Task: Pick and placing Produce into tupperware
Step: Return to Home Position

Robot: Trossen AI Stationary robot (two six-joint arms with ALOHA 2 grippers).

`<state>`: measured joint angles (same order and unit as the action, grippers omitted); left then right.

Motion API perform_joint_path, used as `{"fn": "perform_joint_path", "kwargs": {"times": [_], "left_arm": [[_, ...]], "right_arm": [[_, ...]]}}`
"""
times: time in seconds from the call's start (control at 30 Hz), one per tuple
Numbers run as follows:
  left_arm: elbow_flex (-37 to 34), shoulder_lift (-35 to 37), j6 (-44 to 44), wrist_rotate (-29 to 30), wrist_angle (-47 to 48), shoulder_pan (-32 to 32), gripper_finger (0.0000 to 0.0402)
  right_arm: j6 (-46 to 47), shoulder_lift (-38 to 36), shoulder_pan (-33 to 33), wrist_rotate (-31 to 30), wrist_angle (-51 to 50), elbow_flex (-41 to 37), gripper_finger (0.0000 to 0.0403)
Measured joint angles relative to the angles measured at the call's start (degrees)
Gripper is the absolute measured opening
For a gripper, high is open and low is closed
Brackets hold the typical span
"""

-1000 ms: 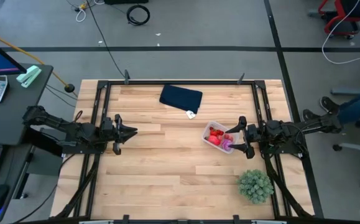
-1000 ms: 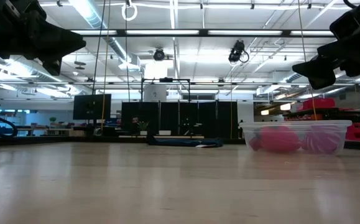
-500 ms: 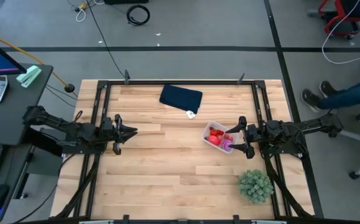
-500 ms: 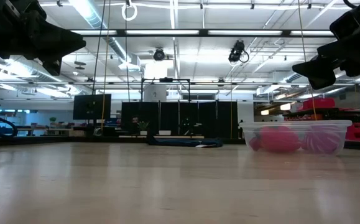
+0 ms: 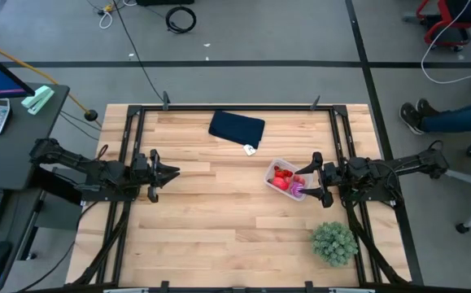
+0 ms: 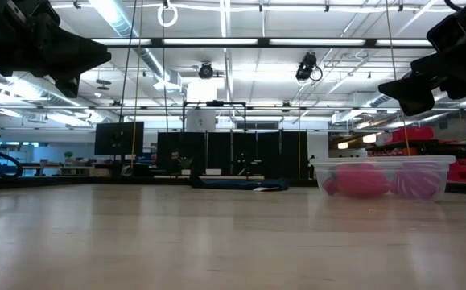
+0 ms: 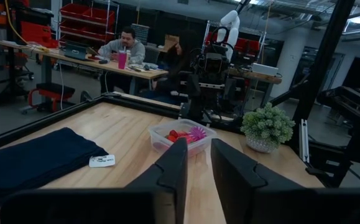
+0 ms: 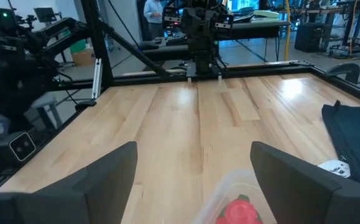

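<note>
- Produce (image 5: 282, 176) sits inside the tupperware (image 5: 269, 168): red bits and some pink ones, all piled in together.
- That tupperware stands flat on the wooden counter (image 5: 219, 220), open on top.
- I can see no little fruit or veg lying loose on the counter. So I think the picking and placing is done.
- Just beside the tupperware hangs the right gripper (image 5: 308, 182), well above the rim. Its fingers (image 8: 114, 171) are spread wide and hold nothing.
- Well apart from the tupperware, across the counter, is the left gripper (image 5: 172, 172), and it points toward the tupperware. Its fingers (image 7: 173, 168) are close together with only a thin gap, and they hold nothing too.
- A dark blue cloth (image 5: 237, 126) lies near the tupperware, with a small white tag (image 5: 250, 149) between the two.
- A green plant (image 5: 334, 242) stands near the tupperware on its other side, away from the cloth.
- What is left, I think, is only for the arms to go back to their resting place. The right one is high enough above the tupperware to pull away and not bump it.
</note>
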<state>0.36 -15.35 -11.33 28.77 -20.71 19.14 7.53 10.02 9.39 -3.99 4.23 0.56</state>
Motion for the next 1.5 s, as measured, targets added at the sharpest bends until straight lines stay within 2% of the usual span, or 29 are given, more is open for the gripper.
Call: {"fn": "perform_joint_path", "kwargs": {"times": [0.23,0.57,0.9,1.27,1.5], "left_arm": [[0.0,0.0,0.0,0.0,0.0,0.0,0.0071],[0.0,0.0,0.0,0.0,0.0,0.0,0.0082],[0.0,0.0,0.0,0.0,0.0,0.0,0.0071],[0.0,0.0,0.1,0.0,0.0,0.0,0.0082],[0.0,0.0,0.0,0.0,0.0,0.0,0.0073]], "right_arm": [[0.0,0.0,0.0,0.0,0.0,0.0,0.0323],[0.0,0.0,0.0,0.0,0.0,0.0,0.0323],[0.0,0.0,0.0,0.0,0.0,0.0,0.0323],[0.0,0.0,0.0,0.0,0.0,0.0,0.0323],[0.0,0.0,0.0,0.0,0.0,0.0,0.0323]]}}
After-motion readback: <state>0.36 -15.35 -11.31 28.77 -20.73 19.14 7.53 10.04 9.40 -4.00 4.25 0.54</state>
